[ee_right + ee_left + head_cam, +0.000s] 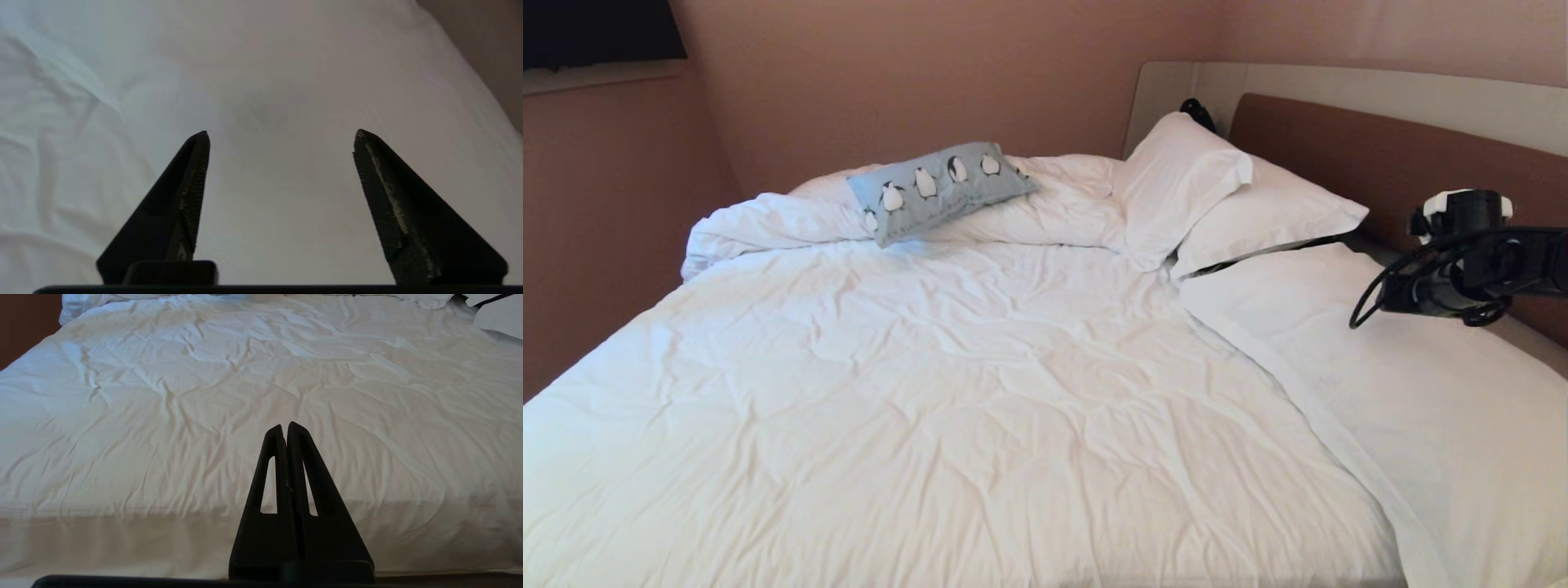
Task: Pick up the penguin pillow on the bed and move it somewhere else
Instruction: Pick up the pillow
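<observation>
While the penguin pillow (941, 190) sits way over at the far left side of the bed (980, 392), neither gripper is anywhere near it. It's a small oblong cushion, soft-looking grey-blue fabric with a row of black-and-white penguins printed across it, lying tilted on the bunched-up roll of white duvet (1045, 214) at the far edge.

That duvet is all creases and shallow puckers over the main surface, matte cotton look, kind of quilted into soft lumps. To the right of the penguin one, two plain white pillows (1217, 200) lean against each other by the headboard (1388, 155), which is smooth brown padding set in a pale beige panel with a rounded corner. A smoother white sheet (1421, 408) folds back along the right side of the bed, with a flat hem running diagonally.

Right gripper (282, 134) is spread wide with nothing between its two black wedge-shaped fingers (192, 183); the inner faces look ribbed and a bit scuffed. It hovers over the smooth white sheet on the right side, well apart from the penguin pillow. In the head view only its chunky black wrist with looped cable shows.

Left gripper (284, 426) is clenched, its two hollow triangular black fingers pressed flat together, grasping nothing, pointing out over the wrinkled duvet near the foot of the bed.
</observation>
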Controlling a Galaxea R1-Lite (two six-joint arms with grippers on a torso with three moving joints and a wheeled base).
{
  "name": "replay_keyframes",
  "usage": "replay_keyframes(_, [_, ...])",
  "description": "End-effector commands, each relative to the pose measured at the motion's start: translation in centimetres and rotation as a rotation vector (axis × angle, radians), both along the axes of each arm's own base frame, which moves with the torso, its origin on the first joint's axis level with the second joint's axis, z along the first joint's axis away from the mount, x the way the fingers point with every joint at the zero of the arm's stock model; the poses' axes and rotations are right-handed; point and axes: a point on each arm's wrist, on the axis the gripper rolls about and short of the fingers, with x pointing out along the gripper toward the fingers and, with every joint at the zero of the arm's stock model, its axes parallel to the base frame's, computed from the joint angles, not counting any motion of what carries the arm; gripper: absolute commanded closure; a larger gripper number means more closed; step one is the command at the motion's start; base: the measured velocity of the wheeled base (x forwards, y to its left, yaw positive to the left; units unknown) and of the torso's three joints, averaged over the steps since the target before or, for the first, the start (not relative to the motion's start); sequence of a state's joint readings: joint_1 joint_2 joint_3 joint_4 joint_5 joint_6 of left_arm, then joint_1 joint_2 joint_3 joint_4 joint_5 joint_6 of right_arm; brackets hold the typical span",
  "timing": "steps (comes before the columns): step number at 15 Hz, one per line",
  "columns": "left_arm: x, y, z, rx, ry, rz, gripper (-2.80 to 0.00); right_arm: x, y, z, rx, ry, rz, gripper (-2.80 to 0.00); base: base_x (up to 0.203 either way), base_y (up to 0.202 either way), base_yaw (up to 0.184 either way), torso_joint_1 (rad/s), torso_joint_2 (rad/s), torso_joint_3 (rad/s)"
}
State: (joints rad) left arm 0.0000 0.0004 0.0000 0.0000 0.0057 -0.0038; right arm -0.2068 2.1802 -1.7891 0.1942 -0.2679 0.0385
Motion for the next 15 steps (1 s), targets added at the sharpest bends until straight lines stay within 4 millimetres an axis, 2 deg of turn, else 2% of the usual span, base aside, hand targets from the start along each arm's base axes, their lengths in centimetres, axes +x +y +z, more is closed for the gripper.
replay_keyframes(1, [0.0, 0.0, 0.0, -0.001, 0.000, 0.000, 0.00, -1.4, 0.3, -2.2, 0.039, 0.263, 0.013, -2.80, 0.000, 0.000, 0.000, 0.000, 0.00, 0.000])
replay_keyframes(7, [0.0, 0.0, 0.0, -0.001, 0.000, 0.000, 0.00, 0.0, 0.5, -5.4, 0.046, 0.340, 0.037, -2.80, 0.000, 0.000, 0.000, 0.000, 0.00, 0.000])
replay_keyframes(15, [0.0, 0.0, 0.0, -0.001, 0.000, 0.000, 0.00, 2.6, 0.0, -11.6, 0.086, 0.469, 0.025, -2.80, 0.000, 0.000, 0.000, 0.000, 0.00, 0.000])
